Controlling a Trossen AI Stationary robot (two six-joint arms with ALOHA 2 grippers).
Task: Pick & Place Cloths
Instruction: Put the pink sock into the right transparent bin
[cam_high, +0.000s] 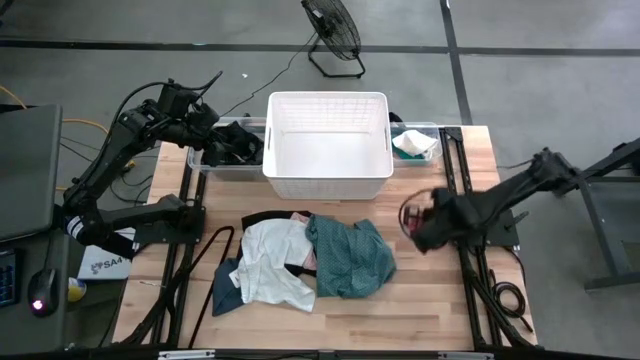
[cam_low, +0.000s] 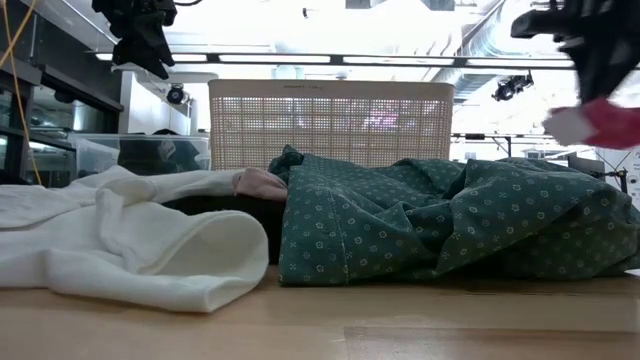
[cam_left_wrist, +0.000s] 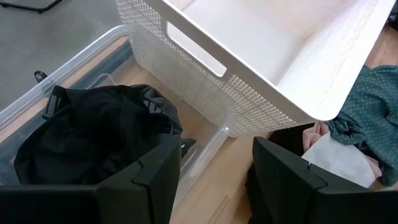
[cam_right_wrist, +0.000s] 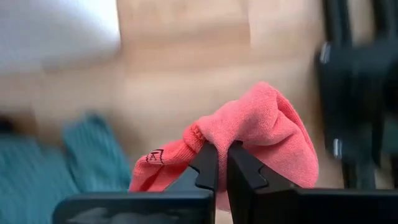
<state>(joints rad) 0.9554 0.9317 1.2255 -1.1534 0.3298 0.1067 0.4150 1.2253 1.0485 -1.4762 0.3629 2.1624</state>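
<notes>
High view. A white lattice basket (cam_high: 328, 145) is seen at the far middle of the wooden table (cam_high: 420, 300), its interior bare. It is flanked by two clear bins: the left clear bin (cam_high: 222, 160) holds a black cloth (cam_high: 237, 146), and the right clear bin (cam_high: 425, 132) holds a white cloth (cam_high: 413, 144). A pile is spread on the table in front of the basket: a second white cloth (cam_high: 270, 262), a teal-green cloth (cam_high: 348, 256) and a dark blue cloth (cam_high: 227, 283) at the pile's left edge. The left gripper (cam_high: 205, 118) is positioned over the left bin; the right gripper (cam_high: 418, 217) is held above the table just right of the pile, with a pink cloth (cam_high: 411, 213) in it.

Low view. The white garment (cam_low: 130, 240) and the dotted teal-green garment (cam_low: 450, 225) are shown lying side by side, touching, before the basket wall (cam_low: 330, 125). The pink cloth (cam_low: 600, 120) is seen raised at upper right.

Left wrist view. The left gripper's (cam_left_wrist: 214, 180) fingers (cam_left_wrist: 155, 180) are parted and empty above the black cloth (cam_left_wrist: 93, 137) in its bin (cam_left_wrist: 81, 53), beside the basket (cam_left_wrist: 261, 56).

Right wrist view. The right gripper (cam_right_wrist: 222, 163) is pinched shut on the pink cloth (cam_right_wrist: 261, 137), clear of the table.
</notes>
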